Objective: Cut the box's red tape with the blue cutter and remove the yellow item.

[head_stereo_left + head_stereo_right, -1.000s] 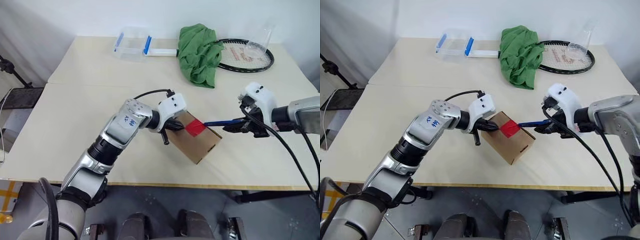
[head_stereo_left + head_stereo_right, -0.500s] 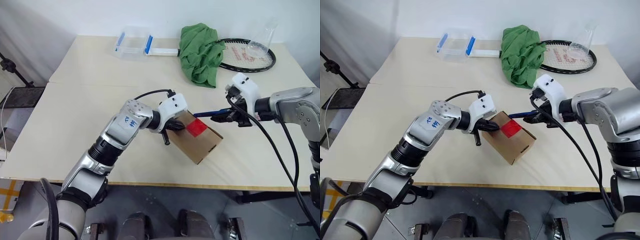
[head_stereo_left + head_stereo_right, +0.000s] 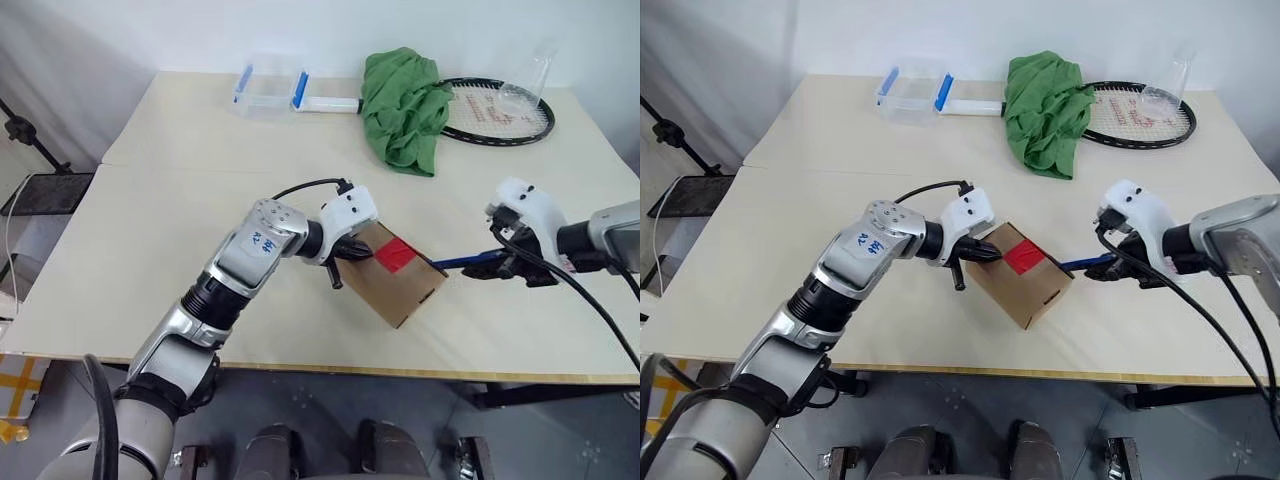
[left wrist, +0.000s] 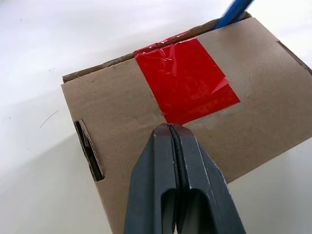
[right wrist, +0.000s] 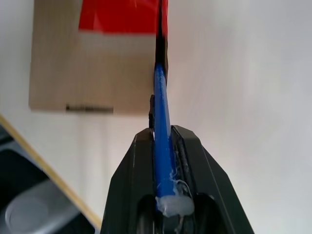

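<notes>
Left arm: we reach it across the table, the left gripper [image 4: 170, 130] clenched empty, tips pressed on the small brown cardboard box [image 3: 398, 280].
Right arm: we hold it low at the right; the right gripper [image 3: 497, 264] grasps the slim blue pen-shaped cutter [image 3: 463, 262].
Cutter axis: roughly level, dark tip aimed at the box's right edge.
Wrist views: the bright red rectangular tape [image 4: 185, 80] lies wrinkled across the flap seam; the cutter's tip meets the seam near the box's corner, clear of the tape.
Box place: near the table's front edge, flaps shut.

Closed brown box [image 3: 398, 280] on table, red tape [image 3: 394, 254] on top, blue cutter [image 3: 466, 262] beside it
</notes>
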`<state>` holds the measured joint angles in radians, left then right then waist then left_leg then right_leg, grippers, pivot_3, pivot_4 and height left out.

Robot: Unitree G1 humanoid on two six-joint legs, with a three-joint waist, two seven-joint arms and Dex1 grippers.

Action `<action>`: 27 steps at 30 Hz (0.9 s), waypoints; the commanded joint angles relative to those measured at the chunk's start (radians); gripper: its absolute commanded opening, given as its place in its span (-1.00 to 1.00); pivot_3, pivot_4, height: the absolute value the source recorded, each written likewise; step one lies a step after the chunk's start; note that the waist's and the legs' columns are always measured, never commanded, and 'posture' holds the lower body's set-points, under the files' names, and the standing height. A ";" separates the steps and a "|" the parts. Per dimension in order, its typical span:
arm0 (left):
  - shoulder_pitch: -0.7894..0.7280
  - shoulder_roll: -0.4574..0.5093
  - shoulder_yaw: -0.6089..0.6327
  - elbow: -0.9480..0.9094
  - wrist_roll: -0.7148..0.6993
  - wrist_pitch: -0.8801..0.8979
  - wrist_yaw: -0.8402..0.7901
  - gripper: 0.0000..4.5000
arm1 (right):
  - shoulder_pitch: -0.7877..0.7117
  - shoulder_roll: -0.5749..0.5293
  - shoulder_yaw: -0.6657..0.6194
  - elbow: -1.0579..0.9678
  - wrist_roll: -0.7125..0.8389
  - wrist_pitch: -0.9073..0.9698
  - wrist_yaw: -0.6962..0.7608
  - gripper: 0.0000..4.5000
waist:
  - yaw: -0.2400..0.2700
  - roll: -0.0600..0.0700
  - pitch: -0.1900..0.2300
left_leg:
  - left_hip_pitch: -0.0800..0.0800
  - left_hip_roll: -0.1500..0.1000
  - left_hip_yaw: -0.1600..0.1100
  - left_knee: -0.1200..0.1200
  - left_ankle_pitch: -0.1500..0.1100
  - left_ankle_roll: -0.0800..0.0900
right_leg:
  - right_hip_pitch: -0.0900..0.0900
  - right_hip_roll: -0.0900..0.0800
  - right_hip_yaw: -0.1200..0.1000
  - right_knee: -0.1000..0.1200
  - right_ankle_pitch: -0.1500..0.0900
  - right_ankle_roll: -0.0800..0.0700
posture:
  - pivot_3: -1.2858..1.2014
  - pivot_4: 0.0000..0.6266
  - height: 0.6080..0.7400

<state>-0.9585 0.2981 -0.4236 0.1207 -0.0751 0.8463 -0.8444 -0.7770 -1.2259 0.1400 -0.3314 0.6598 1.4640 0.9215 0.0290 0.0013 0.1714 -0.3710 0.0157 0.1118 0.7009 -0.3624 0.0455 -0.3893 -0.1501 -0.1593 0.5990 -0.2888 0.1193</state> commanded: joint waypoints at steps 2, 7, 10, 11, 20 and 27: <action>0.039 -0.007 -0.060 0.089 0.034 0.016 0.004 -0.99 | 0.009 -0.055 -0.095 -0.020 0.026 0.000 0.021 -0.93 | 0.001 0.000 0.000 | 0.000 0.000 -0.001 0.000 0.000 0.000 | 0.000 -0.001 0.000 0.000 0.000 0.000 | 0.03 -0.52 1.00; 0.035 -0.008 -0.054 0.104 0.037 0.001 0.005 -0.99 | 0.117 -0.076 -0.293 0.012 0.039 -0.039 0.026 -0.93 | 0.005 0.000 0.000 | 0.000 -0.001 -0.003 0.001 0.000 0.000 | 0.003 -0.001 0.001 -0.002 0.000 0.000 | 0.03 -0.52 1.00; 0.029 -0.009 -0.046 0.118 0.038 -0.013 0.006 -0.99 | 0.298 -0.040 -0.495 0.031 0.011 -0.126 0.048 -0.93 | 0.009 0.000 0.000 | 0.001 0.000 -0.005 0.001 0.000 0.001 | 0.006 -0.001 0.000 -0.003 0.000 0.001 | 0.03 -0.52 1.00; 0.025 -0.012 -0.043 0.125 0.039 -0.019 0.007 -0.99 | 0.369 -0.018 -0.568 0.040 -0.004 -0.171 0.059 -0.93 | 0.011 -0.001 0.000 | 0.002 0.000 -0.006 0.001 0.000 0.001 | 0.008 -0.001 0.000 -0.004 0.000 0.001 | 0.03 -0.52 1.00; -0.044 -0.053 0.042 0.180 0.006 -0.087 0.010 -0.99 | 0.627 0.324 -0.670 0.355 -0.138 -0.650 -0.026 -0.93 | 0.011 -0.002 -0.003 | 0.006 -0.001 -0.005 0.000 0.003 0.002 | 0.013 0.000 -0.002 -0.006 0.003 0.005 | 0.03 -0.52 1.00; -0.143 -0.060 0.151 0.176 -0.035 -0.067 0.024 -1.00 | 0.550 0.365 -0.654 0.524 -0.157 -0.724 -0.074 -0.06 | -0.002 0.009 0.004 | 0.000 -0.003 -0.004 -0.001 0.004 0.002 | 0.006 0.000 -0.003 -0.005 0.003 0.006 | 0.03 -0.52 1.00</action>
<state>-1.0497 0.2351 -0.3248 0.3265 -0.0911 0.7702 -0.8340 -0.2130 -0.8342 -0.5002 0.2075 0.5133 0.7852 0.8574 0.0273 0.0100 0.1753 -0.3725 0.0130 0.1085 0.6995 -0.3584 0.0474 -0.3863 -0.1499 -0.1619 0.5943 -0.2854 0.1250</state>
